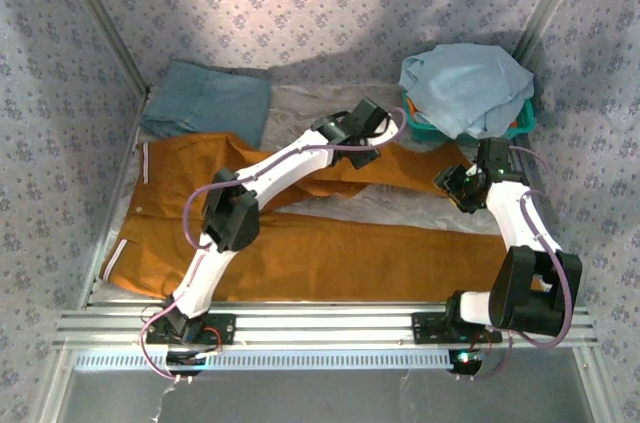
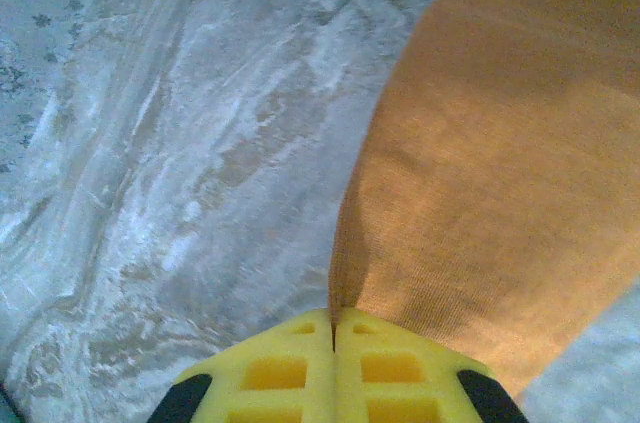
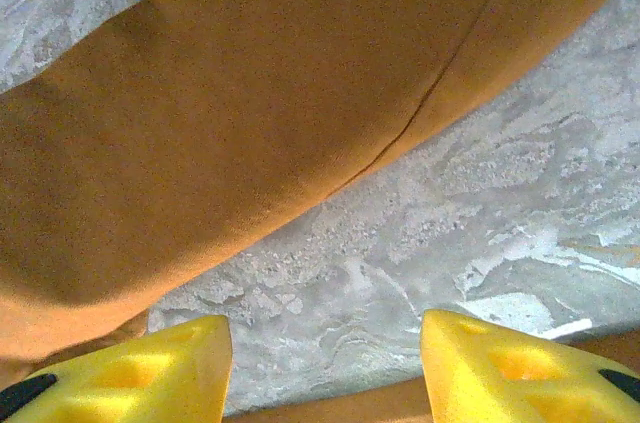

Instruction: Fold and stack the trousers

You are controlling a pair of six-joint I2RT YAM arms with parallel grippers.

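The rust-orange trousers [image 1: 300,253] lie spread on the grey table, waistband at the left and both legs running right. My left gripper [image 1: 362,140] reaches over the far leg. In the left wrist view its yellow fingers [image 2: 290,368] are pressed together, and the left gripper [image 2: 333,315] is shut on the edge of the trousers [image 2: 500,163]. My right gripper [image 1: 452,186] hovers between the two legs. In the right wrist view the right gripper [image 3: 325,328] stands open over bare table, with a leg of the trousers [image 3: 250,93] just beyond its tips.
A folded teal-blue garment [image 1: 205,98] lies at the back left. A pale blue garment [image 1: 465,83] is heaped in a green basket [image 1: 522,123] at the back right. Patterned walls close in on three sides, and an aluminium rail [image 1: 330,328] runs along the front.
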